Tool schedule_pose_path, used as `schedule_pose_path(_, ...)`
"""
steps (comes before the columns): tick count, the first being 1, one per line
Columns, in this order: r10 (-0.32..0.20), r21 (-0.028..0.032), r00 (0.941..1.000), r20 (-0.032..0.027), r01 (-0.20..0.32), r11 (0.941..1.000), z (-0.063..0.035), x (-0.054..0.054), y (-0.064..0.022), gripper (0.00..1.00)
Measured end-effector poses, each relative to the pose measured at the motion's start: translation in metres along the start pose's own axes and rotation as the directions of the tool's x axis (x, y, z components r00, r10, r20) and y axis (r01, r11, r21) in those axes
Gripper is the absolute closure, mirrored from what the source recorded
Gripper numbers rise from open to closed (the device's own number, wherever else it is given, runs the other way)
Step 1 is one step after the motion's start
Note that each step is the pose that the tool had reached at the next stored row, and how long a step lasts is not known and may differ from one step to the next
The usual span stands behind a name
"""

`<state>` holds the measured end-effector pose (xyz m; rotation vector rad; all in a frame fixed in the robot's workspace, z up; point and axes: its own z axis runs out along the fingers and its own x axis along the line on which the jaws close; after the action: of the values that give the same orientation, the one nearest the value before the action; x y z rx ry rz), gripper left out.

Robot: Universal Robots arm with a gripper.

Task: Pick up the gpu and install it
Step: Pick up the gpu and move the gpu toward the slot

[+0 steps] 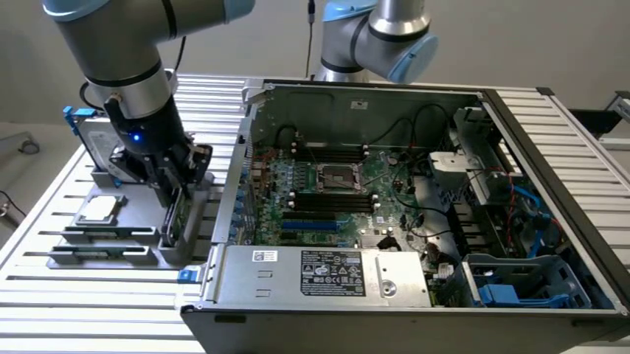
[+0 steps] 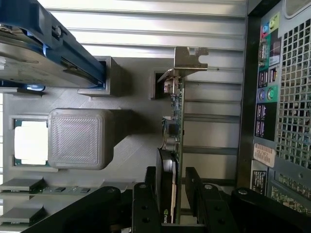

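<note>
Slatted aluminium table [image 1: 88, 295] underfoot, pale wall behind; on it a grey fixture [image 1: 197, 221] and, just beside it on the exterior view's right, an open computer case [image 1: 551, 147] lying on its side. And there's the gpu [image 2: 179, 121], standing on edge in a slot of that fixture; seen edge-on it is a thin dark board, a black rounded shroud on one face, a silver bracket [image 2: 189, 58] at the far end with its tab bent over. In the exterior view the gpu [image 1: 170, 225] is a narrow sliver in the grey holder. The gripper [image 2: 171, 171] is right down over it, one black finger [image 2: 146, 208] on each side of the card; the jaws stand wide, a thin gap showing on the board side, so it straddles rather than clamps; the gripper [image 1: 172, 193] hangs straight down from the arm. Around it: a hard drive [image 2: 34, 53] in a blue frame propped in the fixture; a silver CPU chip [image 2: 30, 141] in its recess; a grey ribbed block [image 2: 80, 138] between chip and card; memory sticks [image 1: 99, 234] standing on edge. Close on the card's other side, the case's rear panel [image 2: 265, 92] with its ports; inside the case, the motherboard [image 1: 325, 199] lies exposed, a power supply [image 1: 325, 273] along the near edge.
</note>
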<state>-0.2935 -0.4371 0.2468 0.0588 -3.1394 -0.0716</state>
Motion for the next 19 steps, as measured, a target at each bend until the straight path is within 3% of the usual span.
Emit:
schedule_pose_path(11,0.004,0.0,1.0,0.0,-0.004,1.0,0.0012,0.0006,0.0,0.62)
schedule_pose_path(13,0.004,0.0,1.0,0.0,-0.004,1.0,0.0013,0.0006,0.0,0.64)
schedule_pose_path(14,0.004,0.0,1.0,-0.0001,-0.004,1.0,0.0013,0.0006,0.0,0.71)
schedule_pose_path(19,0.004,0.0,1.0,-0.0002,-0.004,1.0,0.0012,0.0007,0.0,0.73)
